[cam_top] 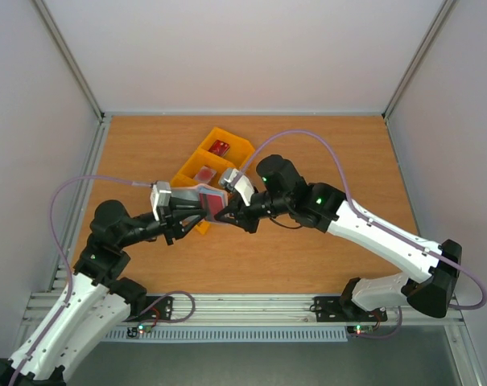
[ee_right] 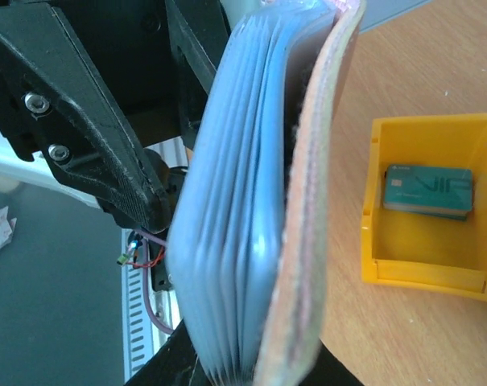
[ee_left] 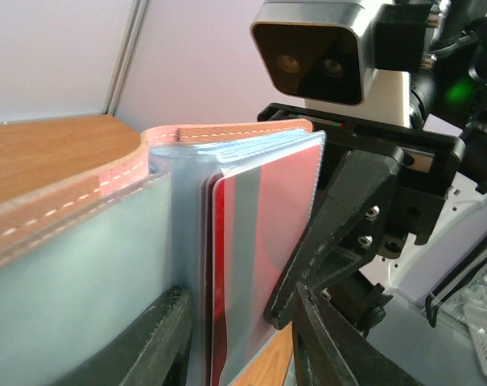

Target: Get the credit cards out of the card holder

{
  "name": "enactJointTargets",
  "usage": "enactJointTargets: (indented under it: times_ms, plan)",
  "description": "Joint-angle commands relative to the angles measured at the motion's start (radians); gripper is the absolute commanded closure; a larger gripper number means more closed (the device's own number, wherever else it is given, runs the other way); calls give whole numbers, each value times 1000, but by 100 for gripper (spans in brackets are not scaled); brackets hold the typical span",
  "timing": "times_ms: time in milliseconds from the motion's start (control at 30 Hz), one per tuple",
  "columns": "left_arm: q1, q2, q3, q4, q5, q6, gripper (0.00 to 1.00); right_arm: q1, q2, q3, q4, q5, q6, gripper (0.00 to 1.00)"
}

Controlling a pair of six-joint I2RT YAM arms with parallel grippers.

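1. Card holder (cam_top: pixel 213 201): held off the table, just beside yellow tray's (cam_top: pixel 237 137) near corner.
2. Right gripper (cam_top: pixel 228 211): pinching card holder's panel.
3. Left gripper (cam_top: pixel 201 213): fingers spread, straddling card holder's edge.

From above, the card holder (cam_top: pixel 204 195) shows between the grippers, and a red card can be made out in its clear pocket. The left wrist view cuts off its left panel, and the red card (ee_left: pixel 263 265) runs off the bottom edge. In the right wrist view the yellow tray (ee_right: pixel 372 241) is cut off at right, and the print on the teal card (ee_right: pixel 428 191) is blurred.
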Motion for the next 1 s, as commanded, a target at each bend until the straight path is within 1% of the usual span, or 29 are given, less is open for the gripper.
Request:
enactJointTargets:
  times_ms: [0, 33, 167, 200, 267, 367, 400, 467, 533, 667, 800, 867, 967]
  plan:
    - [-53, 25, 16, 182, 159, -11, 74, 58, 82, 25, 197, -162, -25, 98]
    - [-53, 25, 16, 167, 153, 6, 81, 58, 82, 23, 196, -184, -32, 98]
    - [-53, 25, 14, 162, 187, 31, 97, 56, 82, 24, 177, -178, -51, 98]
    - [-53, 25, 13, 160, 195, 30, 99, 56, 81, 24, 170, -173, -56, 97]
    - [-53, 21, 12, 135, 194, 36, 100, 44, 72, 12, 175, -193, -53, 96]
    - [-53, 9, 17, 79, 177, 43, 100, 7, 35, -38, 218, -239, -26, 90]
    - [-53, 3, 18, 61, 171, 44, 100, -7, 15, -61, 233, -259, -14, 86]
    - [-51, -6, 19, 44, 161, 51, 100, -38, -22, -104, 258, -310, 6, 76]
    - [-50, -10, 18, 11, 153, 53, 100, -61, -45, -130, 265, -350, 20, 70]
    - [-48, -7, 16, 22, 156, 48, 100, -67, -64, -141, 214, -361, 3, 67]
    - [-44, -13, 24, -14, 155, 55, 100, -90, -101, -167, 192, -382, -3, 62]
    - [-42, -16, 26, -34, 152, 67, 100, -97, -115, -173, 164, -374, -12, 63]
    - [-39, -19, 26, -44, 148, 75, 100, -99, -127, -170, 113, -375, -30, 67]
